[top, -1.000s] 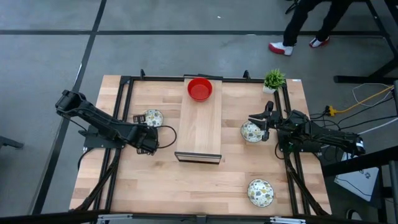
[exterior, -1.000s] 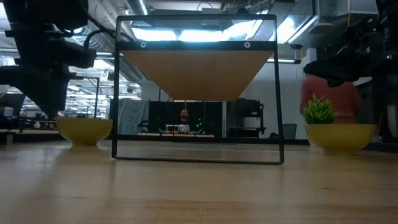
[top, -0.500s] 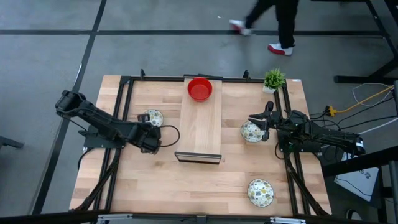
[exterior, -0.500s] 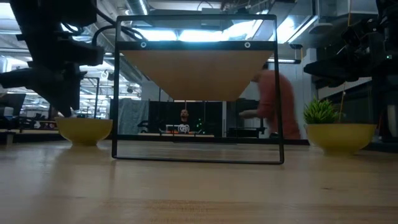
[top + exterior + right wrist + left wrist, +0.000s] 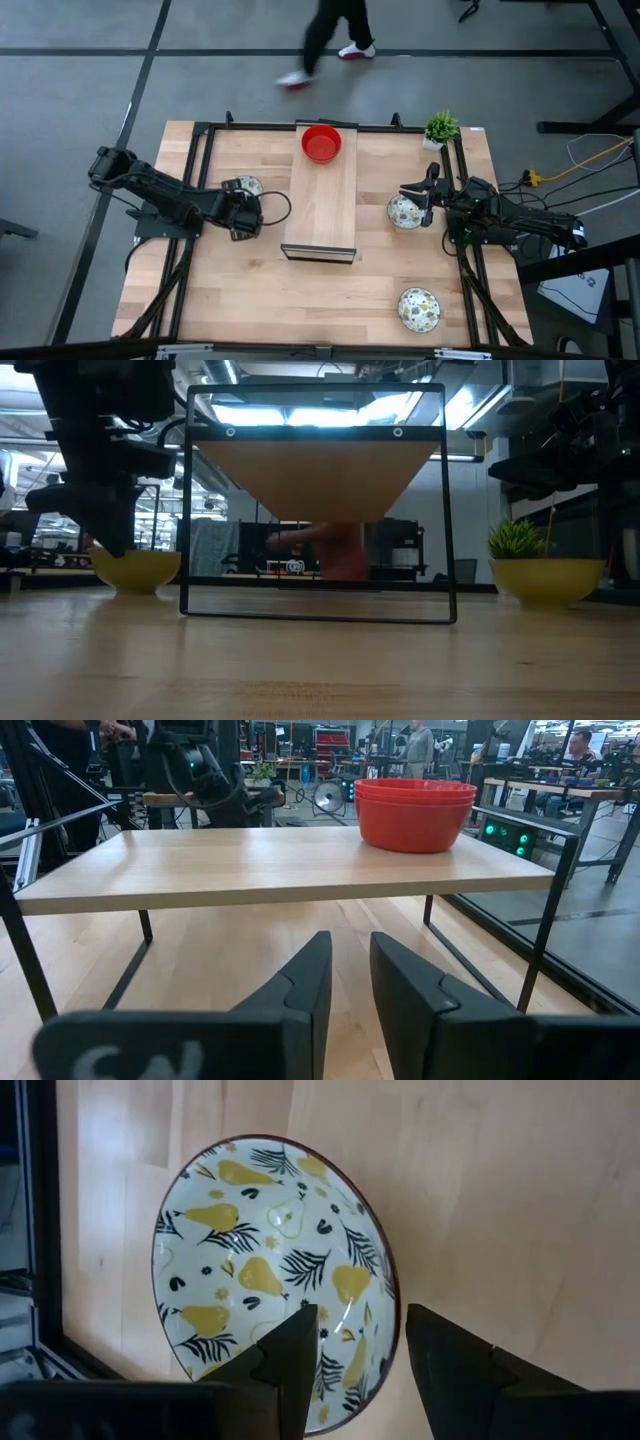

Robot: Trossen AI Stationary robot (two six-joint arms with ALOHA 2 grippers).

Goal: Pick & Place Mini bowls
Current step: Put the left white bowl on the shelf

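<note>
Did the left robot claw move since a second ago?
Yes. In the high view the left gripper has slid toward the patterned bowl and the raised wooden shelf; its open fingers now straddle the bowl's rim.

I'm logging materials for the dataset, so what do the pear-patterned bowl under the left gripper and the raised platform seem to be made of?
The pear-patterned bowl looks like glazed ceramic: glossy highlights over a printed design, though melamine is possible. The raised platform appears to be a pale wood board with visible grain, on thin dark legs, probably metal.
</note>
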